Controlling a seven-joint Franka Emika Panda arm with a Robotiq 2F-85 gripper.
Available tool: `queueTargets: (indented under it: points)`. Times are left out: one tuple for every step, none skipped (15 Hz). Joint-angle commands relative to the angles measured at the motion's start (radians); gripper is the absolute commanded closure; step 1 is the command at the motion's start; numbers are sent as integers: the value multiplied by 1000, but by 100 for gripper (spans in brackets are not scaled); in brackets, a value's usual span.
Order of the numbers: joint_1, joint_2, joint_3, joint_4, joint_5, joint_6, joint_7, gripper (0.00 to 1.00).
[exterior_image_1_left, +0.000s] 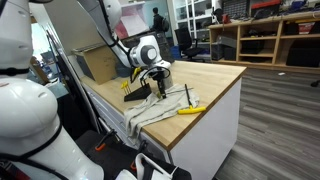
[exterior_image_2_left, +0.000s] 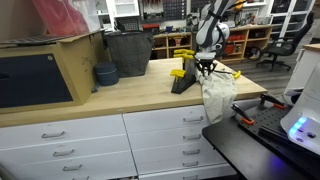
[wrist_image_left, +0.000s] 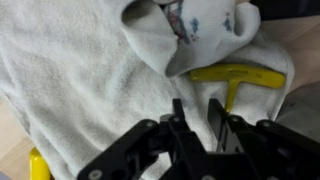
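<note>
Seen from the wrist: fingers (wrist_image_left: 178, 122) drawn near together, with only a thin gap and pale fabric showing through it. Cannot tell whether clamped on a fold or merely pressed down on it. Puts the gripper (wrist_image_left: 195, 110) low on the cloth (wrist_image_left: 80, 70), just near of a bunched, printed fold. Far and right of the tips, beside that fold, a yellow tool (wrist_image_left: 238, 75) with a T-shaped handle. At the near left corner, a scrap of yellow (wrist_image_left: 38, 165), too cropped to name.

Further out, in both exterior views: the cloth (exterior_image_1_left: 150, 115) spread over one end of the counter (exterior_image_1_left: 215, 78) and hanging down past its edge. In an exterior view, at the right end of the counter (exterior_image_2_left: 120, 95), with the gripper (exterior_image_2_left: 205, 70) straight above the fabric (exterior_image_2_left: 218, 98). Just left of it, a dark block (exterior_image_2_left: 182, 82) holding several yellow tools, touching the cloth or nearly so; cannot tell which.

Several ways to go wrong, judging from this:
- Could catch only a thin top layer and lose it to the weight of the hanging part.
- Could drag or flip the tool (exterior_image_1_left: 189, 109), since lying on the same fabric and near the edge, with a fall to the floor beyond.
- Could nudge the block if the cloth under or beside it shifts.
</note>
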Motion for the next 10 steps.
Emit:
queueTargets:
  points:
    - [44, -35, -24, -48, -9, 73, 19, 98]
    - [48, -39, -27, -55, -3, 86, 17, 57]
    - [52, -42, -31, -61, -3, 98, 17, 59]
    - [54, -43, -33, -65, 0, 108, 16, 58]
    - [57, -43, -36, -64, 1, 111, 18, 53]
    - [57, -44, -38, -65, 3, 113, 17, 45]
    - [56, -47, -39, -66, 6, 111, 14, 38]
    - [54, -53, -38, -71, 11, 111, 10, 30]
    - [52, -58, -37, -74, 14, 114, 9, 23]
    - [50, -62, -34, -74, 18, 111, 7, 16]
